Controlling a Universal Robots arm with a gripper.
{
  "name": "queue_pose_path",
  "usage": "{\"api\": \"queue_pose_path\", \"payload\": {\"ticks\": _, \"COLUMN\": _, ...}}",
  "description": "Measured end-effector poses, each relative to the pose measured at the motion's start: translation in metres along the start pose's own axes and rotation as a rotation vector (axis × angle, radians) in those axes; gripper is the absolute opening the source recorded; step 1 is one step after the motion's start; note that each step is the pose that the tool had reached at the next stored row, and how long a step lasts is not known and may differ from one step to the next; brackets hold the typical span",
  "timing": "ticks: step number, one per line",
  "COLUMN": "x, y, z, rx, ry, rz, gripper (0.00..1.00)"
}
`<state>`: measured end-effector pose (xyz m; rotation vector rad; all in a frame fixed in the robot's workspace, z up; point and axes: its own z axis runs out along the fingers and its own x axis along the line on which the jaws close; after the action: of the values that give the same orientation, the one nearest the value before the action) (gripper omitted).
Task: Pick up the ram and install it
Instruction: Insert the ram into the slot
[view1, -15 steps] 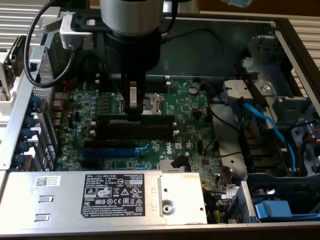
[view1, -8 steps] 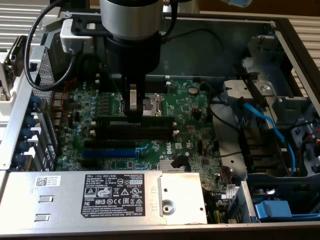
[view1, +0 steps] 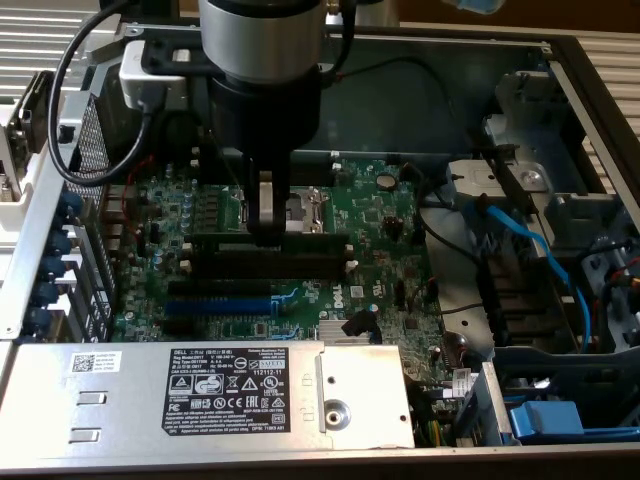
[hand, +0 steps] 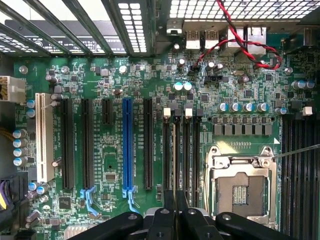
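Ram (hand: 176, 167): thin strip seen edge-on, pinched between gripper (hand: 175, 220) fingers, which I read as closed to about a board's thickness. It sits over the black memory slots (hand: 188, 155) just beside the CPU socket (hand: 242, 187); whether it is seated, I cannot tell. Arm (view1: 262, 70): upright beside that socket, wrist pointing straight down.

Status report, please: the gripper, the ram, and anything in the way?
Gripper low over the memory slots, beside the CPU socket. Ram: held between the fingers. Red-black cable well apart from the slots.
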<state>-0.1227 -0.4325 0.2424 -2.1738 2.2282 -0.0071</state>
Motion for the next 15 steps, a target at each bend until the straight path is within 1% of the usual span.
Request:
{"api": "queue_pose_path", "payload": {"ticks": 4, "x": 0.002, "y": 0.0002, "z": 0.0, "rx": 0.0, "ry": -0.0017, "rz": 0.0, "gripper": 0.12}}
{"api": "queue_pose_path", "payload": {"ticks": 15, "x": 0.0038, "y": 0.0002, "z": 0.0, "rx": 0.0, "ry": -0.0018, "rz": 0.0, "gripper": 0.12}}
